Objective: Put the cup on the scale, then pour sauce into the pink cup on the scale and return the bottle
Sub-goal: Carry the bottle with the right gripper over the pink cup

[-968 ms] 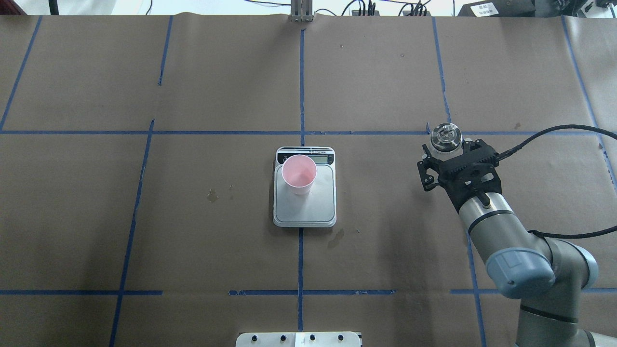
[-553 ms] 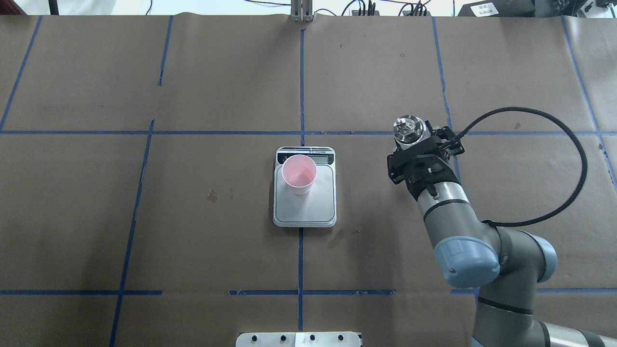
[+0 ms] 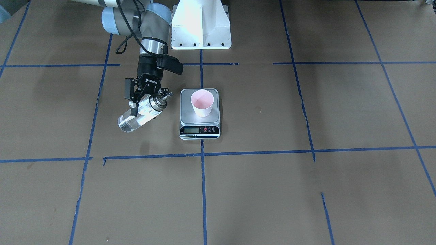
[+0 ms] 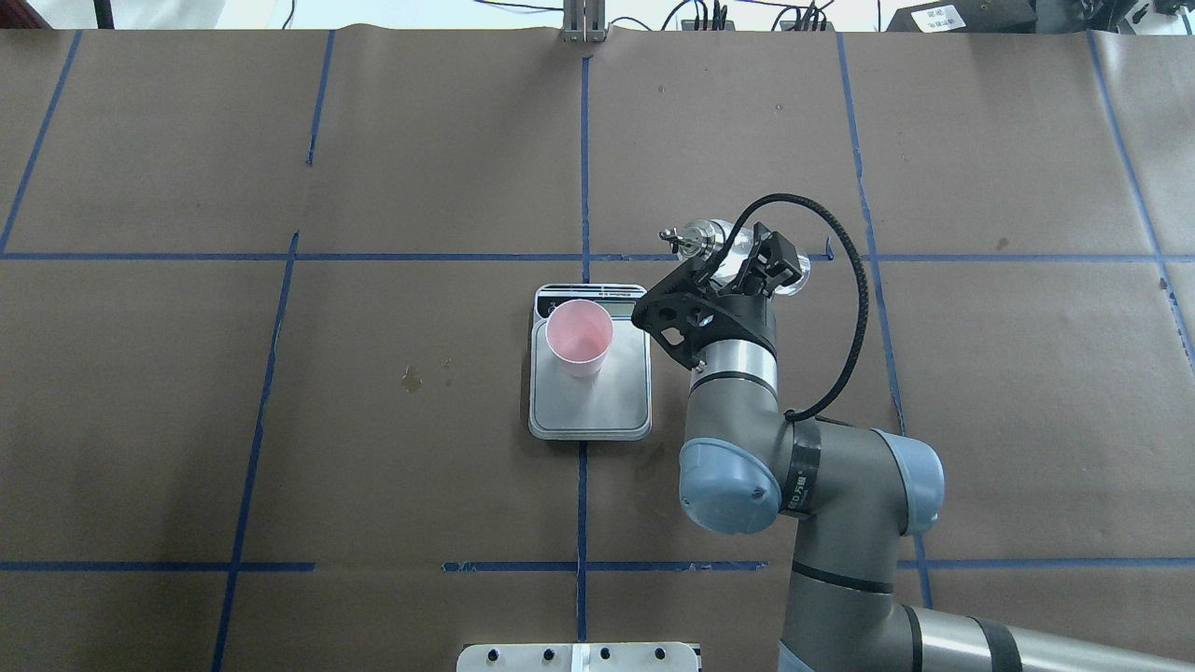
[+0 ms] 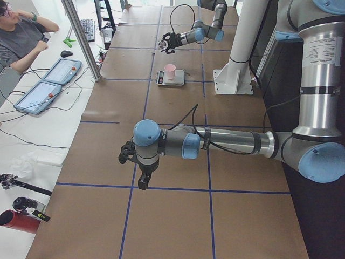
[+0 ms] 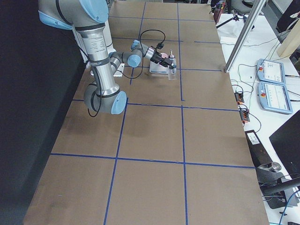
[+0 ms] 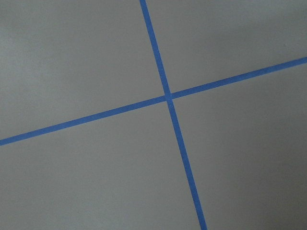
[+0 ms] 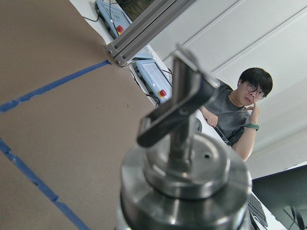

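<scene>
Bottle [image 3: 139, 117] aslant now, nearer cup [image 3: 202, 102]

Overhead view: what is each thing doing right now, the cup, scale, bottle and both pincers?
cup: upright on the scale, no liquid seen inside.
scale: carrying the cup, display unreadable.
bottle: in the air, tilted, spout toward the cup, not over it.
right pincer: shut on the bottle.
left pincer: off to the side; open or shut unclear.

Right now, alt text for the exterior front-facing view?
The right gripper holds the bottle tilted, its top toward the scale but short of it. The pink cup stands upright on the scale's platform; the table is brown with blue tape lines.
</scene>
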Controlling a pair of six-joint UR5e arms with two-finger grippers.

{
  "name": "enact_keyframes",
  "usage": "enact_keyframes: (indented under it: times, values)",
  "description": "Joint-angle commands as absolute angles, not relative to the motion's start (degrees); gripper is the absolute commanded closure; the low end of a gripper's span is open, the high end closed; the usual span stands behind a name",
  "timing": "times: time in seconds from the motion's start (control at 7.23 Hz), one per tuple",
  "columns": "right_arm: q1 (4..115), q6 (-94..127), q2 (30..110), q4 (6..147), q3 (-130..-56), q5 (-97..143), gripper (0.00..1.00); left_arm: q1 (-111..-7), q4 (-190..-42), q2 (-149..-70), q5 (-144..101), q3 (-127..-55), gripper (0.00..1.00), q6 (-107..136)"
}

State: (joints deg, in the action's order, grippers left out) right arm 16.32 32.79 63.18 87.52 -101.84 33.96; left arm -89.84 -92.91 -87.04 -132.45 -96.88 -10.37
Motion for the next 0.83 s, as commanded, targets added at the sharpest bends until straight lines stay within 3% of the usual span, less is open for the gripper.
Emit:
enact_keyframes:
  times: [0.0, 0.69]
  values:
    - [14.1, 32.0, 62.3, 89.9, -98.8, 29.1, 1.00, -89.8, -92.9, -87.1, -132.5, -96.9, 0.00, -10.4]
    - [12.0, 19.7, 60.0, 94.8, -96.9, 19.7, 1.00, -89.9, -92.8, -87.0, -132.5, -96.9, 0.00, -10.4]
